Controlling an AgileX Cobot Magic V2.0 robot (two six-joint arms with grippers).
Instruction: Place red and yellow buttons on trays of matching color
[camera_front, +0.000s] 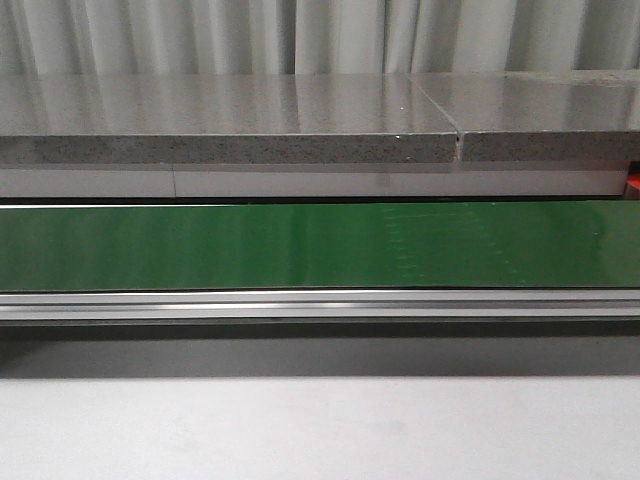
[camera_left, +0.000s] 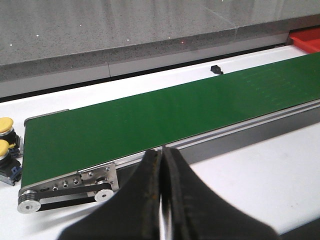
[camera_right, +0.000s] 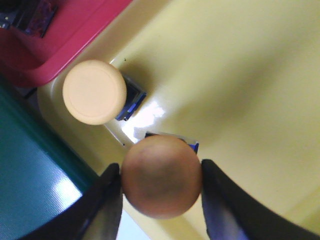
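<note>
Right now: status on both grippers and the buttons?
Left gripper shut, empty, by the green belt. Right gripper around a yellow button over the yellow tray, one button already in. Two yellow buttons waiting at belt end.

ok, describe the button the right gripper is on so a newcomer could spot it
Find the yellow tray beside the red tray. Two yellow-capped buttons are over it; the button sits between the right gripper fingers, its cap shadowed orange, unlike the pale free button.
</note>
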